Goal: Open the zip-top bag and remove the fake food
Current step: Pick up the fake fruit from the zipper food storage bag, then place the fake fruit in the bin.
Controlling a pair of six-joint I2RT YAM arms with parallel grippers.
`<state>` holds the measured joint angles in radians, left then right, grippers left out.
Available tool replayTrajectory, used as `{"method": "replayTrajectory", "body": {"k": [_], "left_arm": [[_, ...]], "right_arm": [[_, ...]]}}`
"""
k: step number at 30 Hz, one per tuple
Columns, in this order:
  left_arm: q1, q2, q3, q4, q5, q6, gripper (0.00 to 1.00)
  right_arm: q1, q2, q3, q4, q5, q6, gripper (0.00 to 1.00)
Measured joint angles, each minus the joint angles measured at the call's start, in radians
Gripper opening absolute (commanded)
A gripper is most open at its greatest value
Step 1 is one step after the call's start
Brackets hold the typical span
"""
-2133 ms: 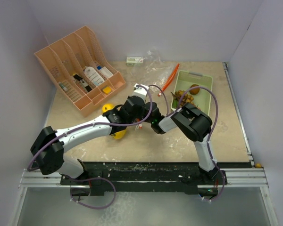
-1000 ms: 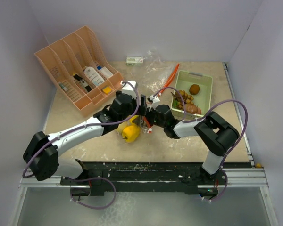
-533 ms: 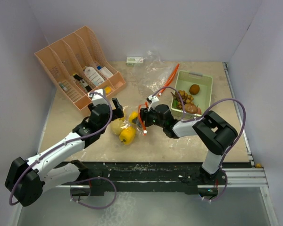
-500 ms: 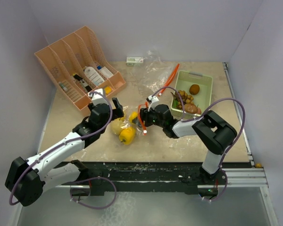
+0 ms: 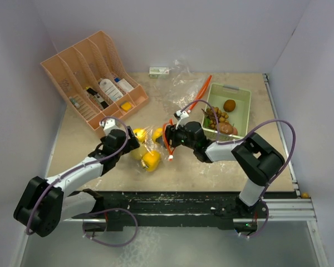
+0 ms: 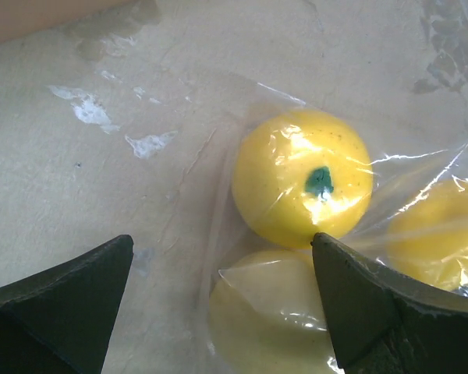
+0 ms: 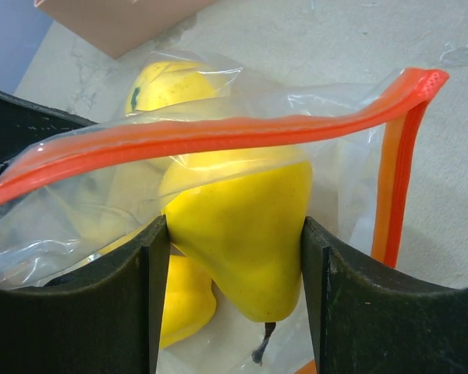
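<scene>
Found zip-top bag (image 5: 147, 146) at frame centre, mouth facing right. Logged right gripper (image 7: 232, 227) clamped on yellow piece (image 7: 238, 261) at that mouth; judged nearer for pull-out. Logged left gripper (image 6: 222, 238) spread wide, lemon (image 6: 303, 185) just beyond fingertips.

Left claw (image 6: 221, 257) spread wide, dark fingertips (image 6: 62, 300) in the bottom left and right corners. Between them and just beyond lies a clear zip-top bag (image 6: 242, 117) flat on the beige worktop (image 6: 101, 70), with yellow fake food inside. Round piece (image 6: 302, 178) with a green spot sits mid-frame. Paler piece (image 6: 269, 319) is nearer, touching it, beside the right fingertip. Third piece (image 6: 433, 234) at right edge, partly cut off. White scuffs (image 6: 144, 142) on worktop left of bag.
</scene>
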<state>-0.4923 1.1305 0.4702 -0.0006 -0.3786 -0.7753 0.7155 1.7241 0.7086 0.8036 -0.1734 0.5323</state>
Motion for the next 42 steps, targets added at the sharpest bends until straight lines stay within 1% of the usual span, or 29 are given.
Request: {"method": "replayTrajectory", "body": {"k": [3,4,5,7,9,11,12,15,19,25,29,34,39,42], "left_arm": [[0.021,0.005,-0.030,0.052,0.057,-0.009,1.00],[0.023,0.008,-0.043,0.089,0.082,-0.009,0.95],[0.025,0.014,-0.054,0.117,0.101,-0.009,0.86],[0.026,0.040,-0.060,0.158,0.126,-0.010,0.51],[0.027,0.084,-0.050,0.212,0.152,-0.014,0.25],[0.030,0.129,-0.025,0.262,0.170,-0.009,0.07],[0.037,0.154,-0.012,0.285,0.175,-0.008,0.00],[0.071,0.234,0.014,0.360,0.200,-0.011,0.00],[0.112,0.287,0.020,0.434,0.240,-0.020,0.00],[0.149,0.293,0.015,0.433,0.251,-0.019,0.00],[0.165,0.293,0.006,0.425,0.253,-0.018,0.00],[0.172,0.293,-0.011,0.417,0.256,-0.017,0.00],[0.171,0.290,-0.017,0.402,0.293,0.013,0.00],[0.158,0.265,-0.017,0.385,0.298,0.053,0.00]], "right_arm": [[-0.005,0.005,0.000,0.000,0.000,-0.001,0.19],[-0.005,0.006,0.000,-0.001,0.000,-0.001,0.19],[-0.006,0.006,0.000,-0.001,-0.001,-0.001,0.19],[-0.009,0.006,0.000,0.000,-0.001,-0.001,0.19],[-0.009,0.006,0.000,0.000,-0.002,-0.001,0.19],[-0.010,0.005,0.000,0.000,-0.004,-0.001,0.19],[-0.010,0.004,0.000,-0.002,-0.005,-0.001,0.19],[-0.010,-0.015,-0.003,-0.013,-0.003,-0.002,0.19],[-0.010,-0.127,-0.031,-0.051,0.008,-0.007,0.19],[-0.024,-0.312,-0.058,-0.116,0.056,-0.035,0.18],[-0.095,-0.420,-0.092,-0.177,0.093,-0.052,0.17],[-0.225,-0.549,-0.144,-0.243,0.152,-0.056,0.17],[-0.319,-0.592,-0.127,-0.354,0.264,-0.079,0.19],[-0.367,-0.577,-0.092,-0.430,0.335,-0.101,0.22]]}}
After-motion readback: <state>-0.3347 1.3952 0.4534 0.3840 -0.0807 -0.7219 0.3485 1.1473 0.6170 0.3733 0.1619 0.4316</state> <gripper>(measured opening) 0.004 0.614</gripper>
